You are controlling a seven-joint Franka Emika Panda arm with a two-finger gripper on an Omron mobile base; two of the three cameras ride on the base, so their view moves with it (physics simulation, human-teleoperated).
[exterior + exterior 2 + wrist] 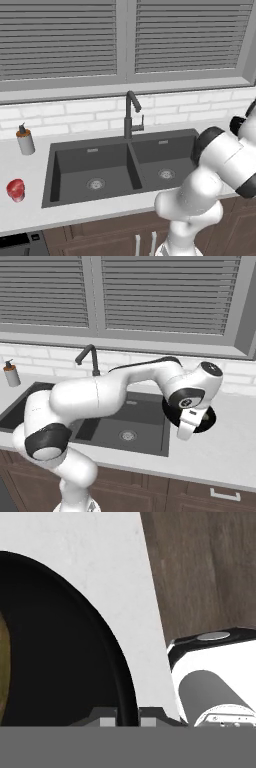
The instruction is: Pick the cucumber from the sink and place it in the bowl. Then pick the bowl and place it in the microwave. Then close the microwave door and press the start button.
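The black bowl (60, 662) sits on the white counter right of the sink (125, 431), set back from the counter's front edge. The yellowish-green cucumber (4, 667) lies inside it, cut off by the left edge of the hand view. My gripper (129, 718) reaches down onto the bowl's near rim, with one fingertip (106, 720) inside and the other outside, closed tight on the dark rim. In the right base view the hand (184, 432) covers most of the bowl (210, 417). The microwave and its door are out of view.
A dark curved faucet (131, 112) stands behind the double-basin sink (95, 170). A soap dispenser (25, 141) and a red round object (16, 190) sit on the counter to the left. Brown wood (210, 572) lies past the counter edge.
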